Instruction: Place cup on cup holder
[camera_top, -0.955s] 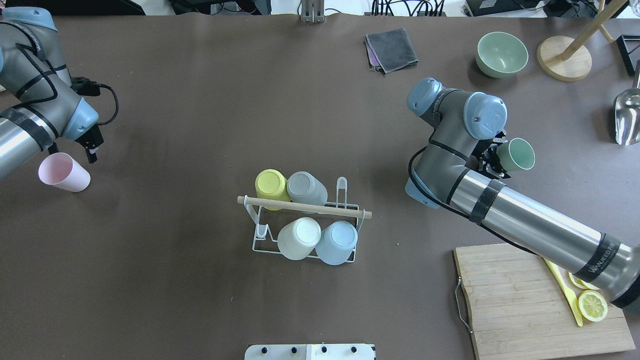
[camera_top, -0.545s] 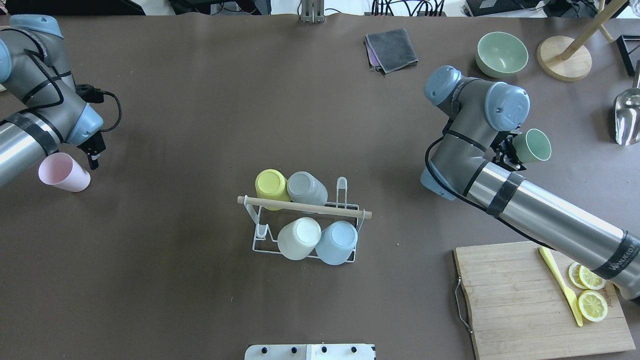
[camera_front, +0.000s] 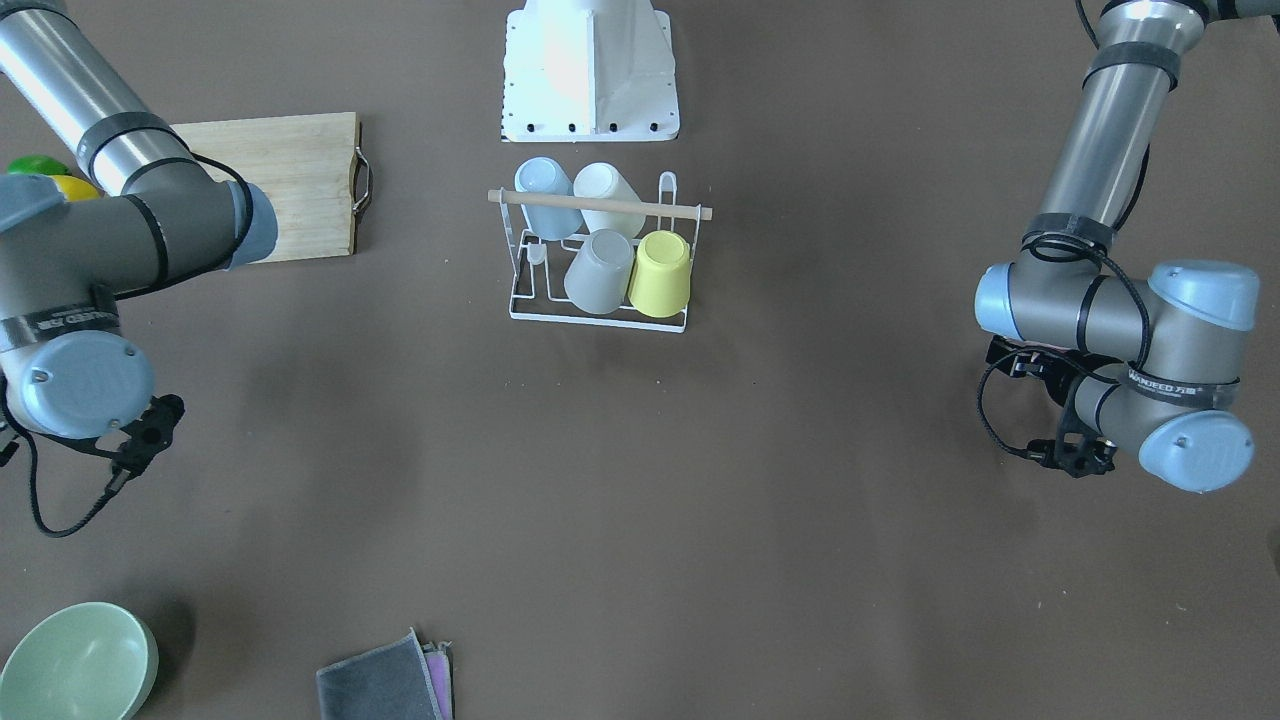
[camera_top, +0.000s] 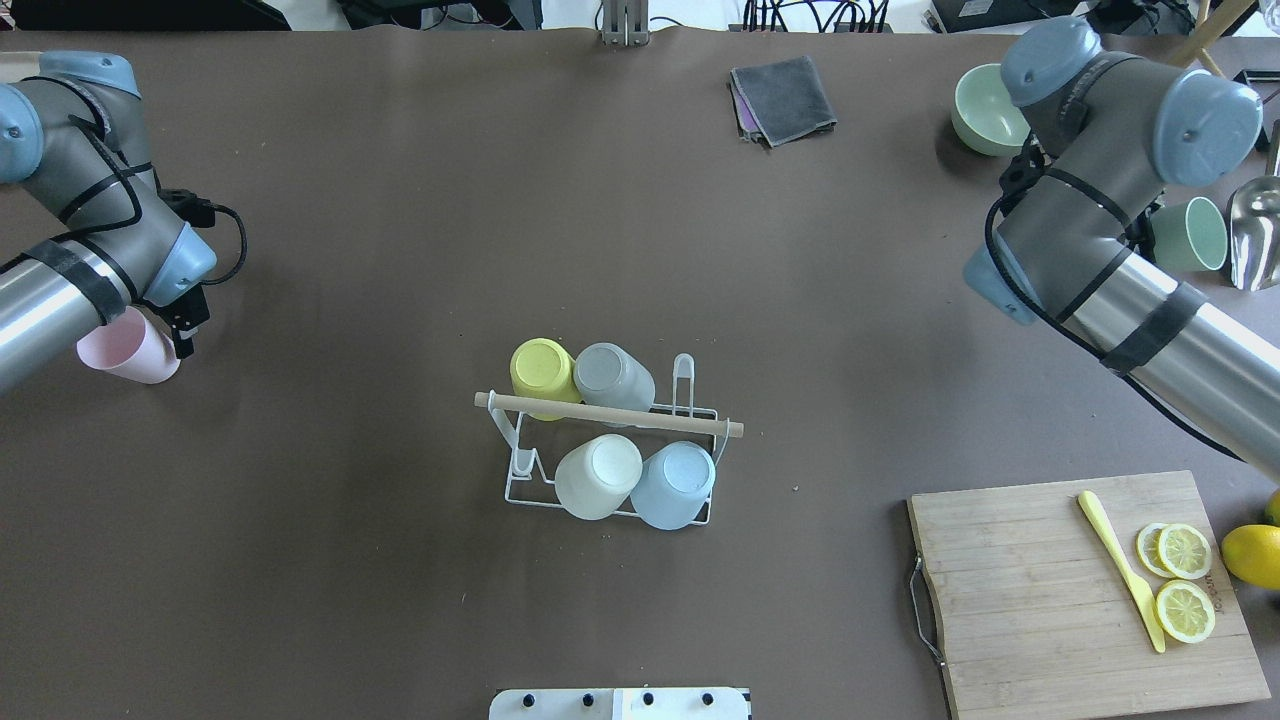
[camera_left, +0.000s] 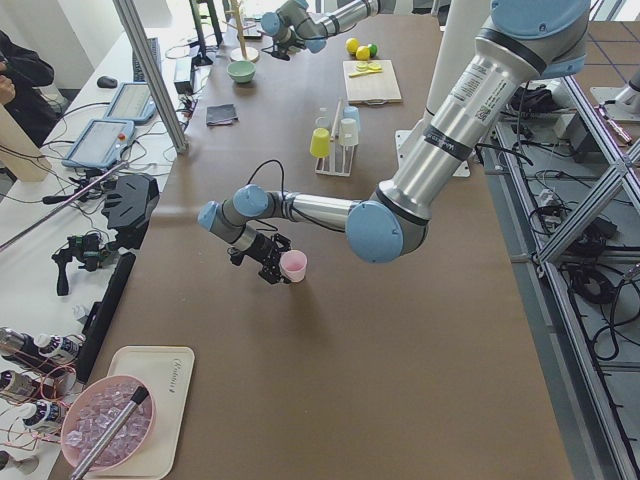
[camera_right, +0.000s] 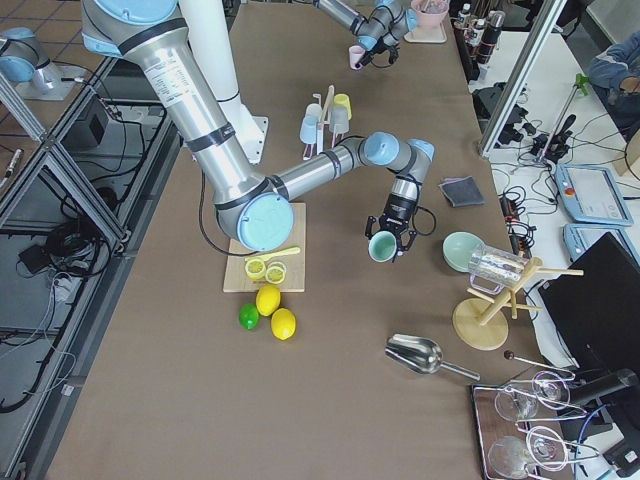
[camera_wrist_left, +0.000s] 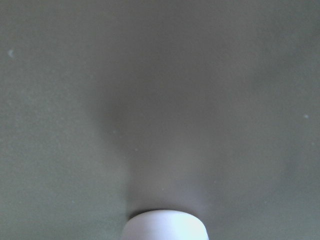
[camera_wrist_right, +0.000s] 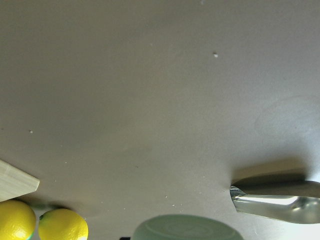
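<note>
The cup holder (camera_top: 520, 478) is a white wire rack with a wooden rod handle (camera_top: 608, 414), standing mid-table; it also shows in the front-facing view (camera_front: 600, 312). It carries a yellow, a grey, a cream and a blue cup upside down. A pink cup (camera_top: 125, 350) stands at the far left. My left gripper (camera_left: 275, 262) is open with its fingers (camera_top: 186, 328) at the cup's sides; the cup's rim shows in the left wrist view (camera_wrist_left: 165, 226). My right gripper (camera_right: 388, 235) is shut on a green cup (camera_top: 1190, 235) at the far right.
A green bowl (camera_top: 985, 115), a metal scoop (camera_top: 1255, 235) and a grey cloth (camera_top: 783, 98) lie at the back right. A cutting board (camera_top: 1020, 590) with lemon slices and a yellow knife (camera_top: 1120, 565) lies front right, with a lemon (camera_top: 1250, 555) beside it.
My right arm has carried the green cup right and toward the table's back, away from the rack. My left gripper has moved in onto the pink cup, which has stayed in place.
</note>
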